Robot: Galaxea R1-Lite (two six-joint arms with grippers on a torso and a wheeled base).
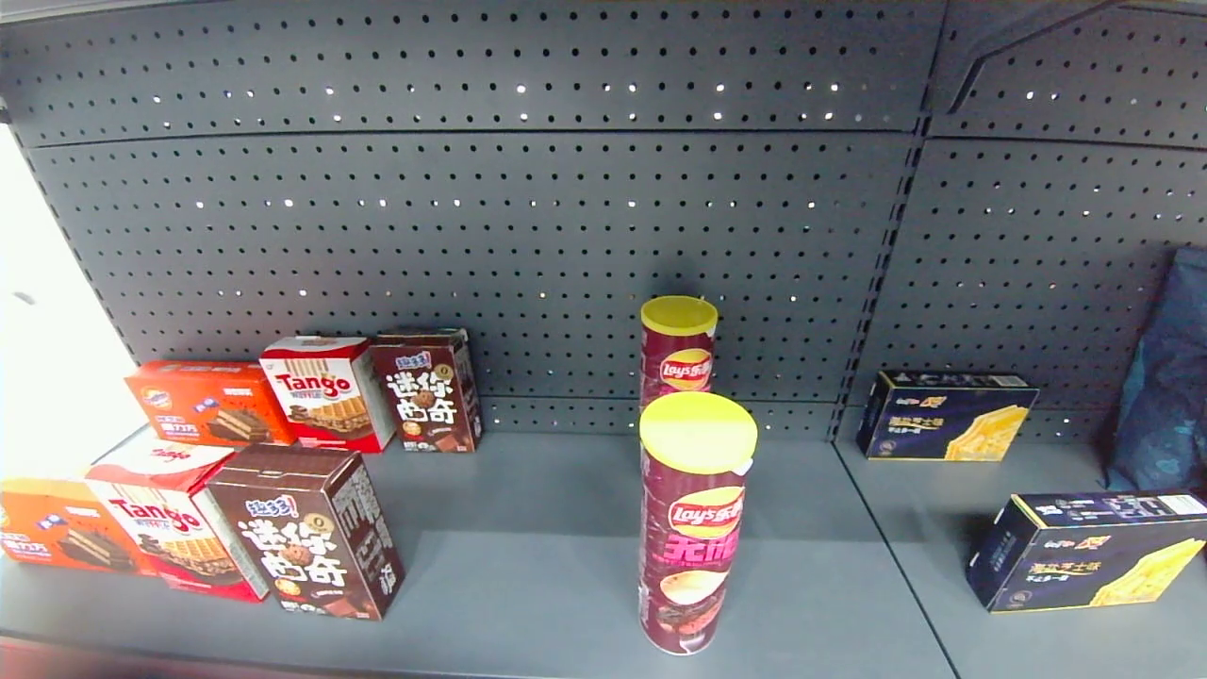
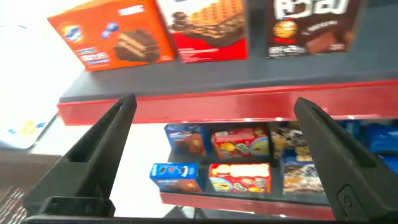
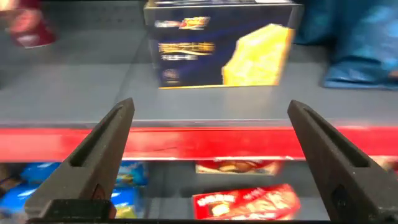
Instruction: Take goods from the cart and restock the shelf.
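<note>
The grey shelf (image 1: 528,528) carries two maroon chip cans with yellow lids, one in front (image 1: 693,528) and one behind it (image 1: 677,351). At the left stand two rows of boxes: orange (image 1: 57,533), red-and-white (image 1: 174,528) and brown (image 1: 316,533) in front, matching ones behind. Two dark blue boxes (image 1: 1084,552) (image 1: 943,415) lie at the right. My left gripper (image 2: 214,118) is open and empty, level with the shelf's red front edge (image 2: 224,102), below the orange box (image 2: 115,34). My right gripper (image 3: 211,121) is open and empty before the blue box (image 3: 221,43).
A perforated grey back panel (image 1: 528,236) closes the shelf behind. A dark blue bag (image 1: 1165,377) leans at the far right. A lower shelf holds blue and red snack packs (image 2: 239,168). Bare shelf floor lies between the brown box and the cans.
</note>
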